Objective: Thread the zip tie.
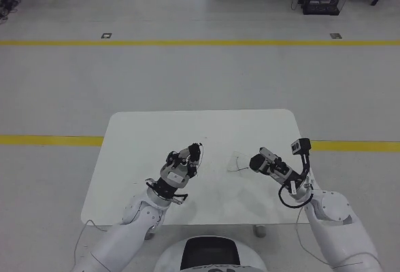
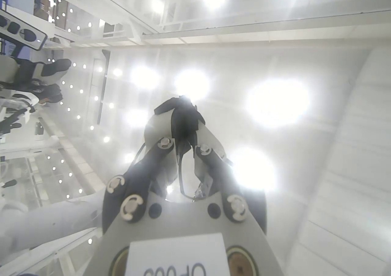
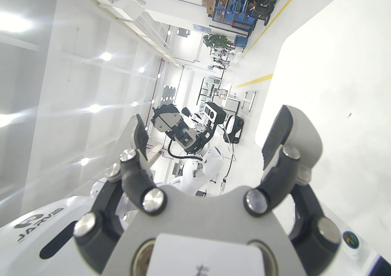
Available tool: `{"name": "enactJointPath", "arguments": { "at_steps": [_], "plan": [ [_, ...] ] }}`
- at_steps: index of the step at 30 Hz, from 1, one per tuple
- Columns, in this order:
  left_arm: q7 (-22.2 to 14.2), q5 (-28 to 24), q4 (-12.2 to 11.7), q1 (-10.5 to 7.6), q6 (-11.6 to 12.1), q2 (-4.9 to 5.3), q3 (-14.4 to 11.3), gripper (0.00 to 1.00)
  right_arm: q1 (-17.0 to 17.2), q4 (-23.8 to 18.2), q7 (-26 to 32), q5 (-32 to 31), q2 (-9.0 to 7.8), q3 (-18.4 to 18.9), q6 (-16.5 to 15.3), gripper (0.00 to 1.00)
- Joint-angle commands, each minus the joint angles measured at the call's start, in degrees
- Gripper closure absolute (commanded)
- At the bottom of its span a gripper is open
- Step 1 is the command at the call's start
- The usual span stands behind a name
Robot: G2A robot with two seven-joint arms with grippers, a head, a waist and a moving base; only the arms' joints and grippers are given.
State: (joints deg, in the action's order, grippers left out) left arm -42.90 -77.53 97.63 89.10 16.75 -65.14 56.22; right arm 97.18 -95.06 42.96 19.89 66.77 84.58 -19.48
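My left gripper (image 1: 192,154) hovers over the middle of the white table (image 1: 207,126), pointing upward. Its fingers (image 2: 195,124) are shut on a thin black zip tie (image 2: 180,173), which loops down between them toward the palm. A short black end of the tie (image 1: 201,145) sticks out by the fingertips. My right gripper (image 1: 256,161) is a few hands' widths to the right, facing the left one. It is open (image 3: 210,121) with nothing between its pads.
A faint thin curved line (image 1: 237,167) lies on the table just in front of the right gripper; I cannot tell what it is. The table edge (image 3: 275,75) and the floor with yellow lines (image 1: 200,43) surround the work area.
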Motion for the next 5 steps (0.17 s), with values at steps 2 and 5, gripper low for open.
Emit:
{"name": "enactJointPath", "arguments": {
  "at_steps": [2,5],
  "plan": [
    [0.0,0.0,0.0,0.0,0.0,0.0,0.0,1.0,0.0,0.0,0.0,0.0,0.0,0.0,0.0,0.0],
    [0.0,0.0,0.0,0.0,0.0,0.0,0.0,1.0,0.0,0.0,0.0,0.0,0.0,0.0,0.0,0.0]
  ]
}}
